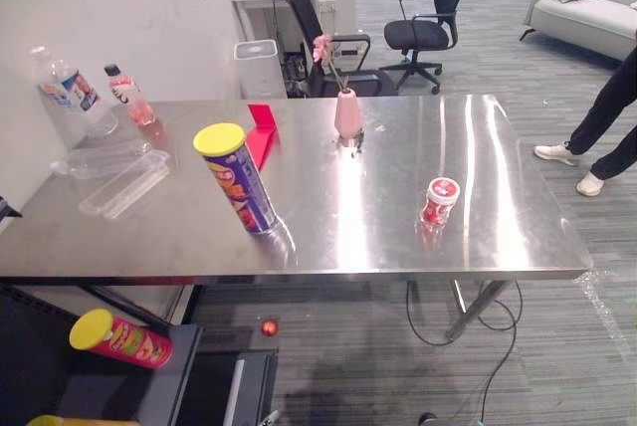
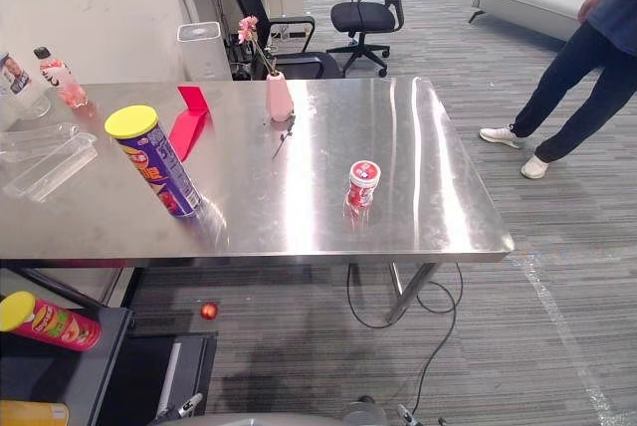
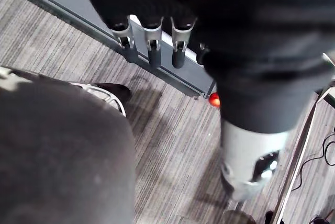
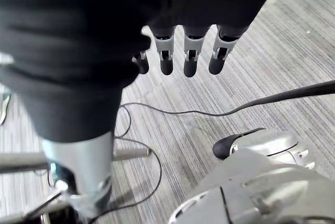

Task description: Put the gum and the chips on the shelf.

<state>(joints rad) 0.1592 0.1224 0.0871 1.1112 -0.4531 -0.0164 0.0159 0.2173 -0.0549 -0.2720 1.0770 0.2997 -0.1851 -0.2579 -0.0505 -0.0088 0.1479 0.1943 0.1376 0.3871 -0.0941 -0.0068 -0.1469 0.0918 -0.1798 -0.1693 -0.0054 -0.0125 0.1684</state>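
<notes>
left hand (image 3: 153, 51): we see it hanging low over the carpet, fingers straight and relaxed, holding nothing.
shelf (image 1: 149, 391): dark unit below the table's left end; a red can (image 1: 121, 338) with a yellow lid stands upright there already.
back-left clutter: a water bottle (image 1: 75, 98), a small pink bottle (image 1: 129, 96) and clear trays (image 1: 124, 182) sit left of the chips.
chips (image 1: 237, 179): tall blue can with a yellow lid, standing on its base near the front edge of the table (image 1: 498, 237), untouched.
chips risk: we judge a tall, narrow can tips easily; a finger nudging it high up before the hand closes could send it rolling off the front edge.
red card (image 1: 261, 137) and vase (image 1: 347, 113): both just behind the chips' side of the table; a reach carried too far could topple the vase.
gum (image 1: 439, 201): small red-and-white tub, upright, well apart from the chips towards the right, also untouched.
gum risk: small and round, so we expect it could slip or skid on the shiny steel if pinched off-centre.
person (image 1: 612, 117): legs stand beyond the right end, near enough to matter if we swing wide.
right hand (image 4: 191, 56): low over the floor, fingers straight, empty.
shelf risk: the standing can could tip over if bumped.
</notes>
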